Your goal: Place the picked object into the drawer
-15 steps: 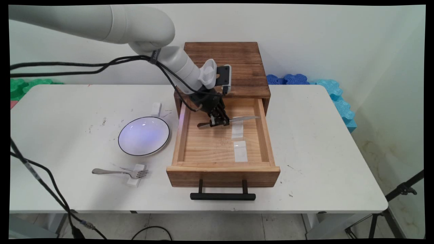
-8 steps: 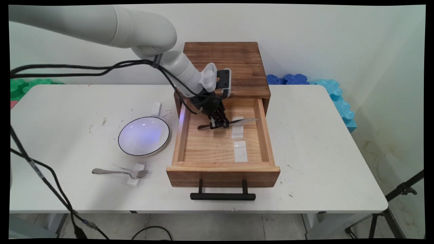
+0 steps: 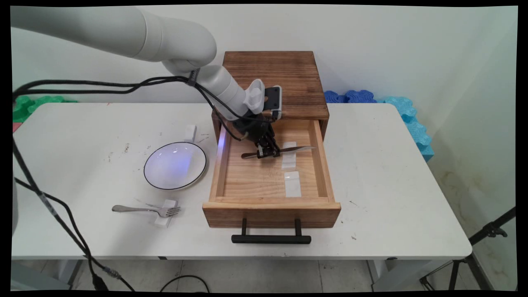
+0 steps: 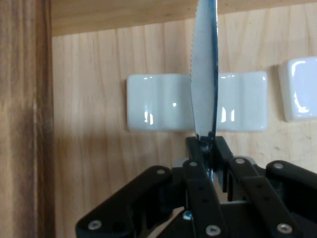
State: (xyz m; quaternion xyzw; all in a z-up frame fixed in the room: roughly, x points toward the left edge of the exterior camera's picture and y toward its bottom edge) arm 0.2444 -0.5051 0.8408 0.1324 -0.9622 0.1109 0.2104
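My gripper [image 3: 266, 154] [image 4: 207, 148] is shut on a silver table knife [image 3: 293, 149] [image 4: 204, 64], held level inside the open wooden drawer [image 3: 270, 206]. The blade points toward the drawer's right wall and hangs just above a white ceramic rest [image 3: 288, 161] [image 4: 153, 101] on the drawer floor. In the hand view the serrated blade crosses the middle of that rest. A second white rest [image 3: 292, 184] [image 4: 298, 88] lies nearer the drawer front.
The drawer belongs to a dark wooden cabinet [image 3: 274, 78] and has a black handle [image 3: 271, 238]. A white bowl [image 3: 175, 165] sits left of it. A fork [image 3: 144, 210] leans on a small white rest [image 3: 165, 213]. Another white block [image 3: 189, 133] lies behind the bowl.
The gripper has lowered the knife a little toward the drawer floor, bringing the blade down over the rear white rest.
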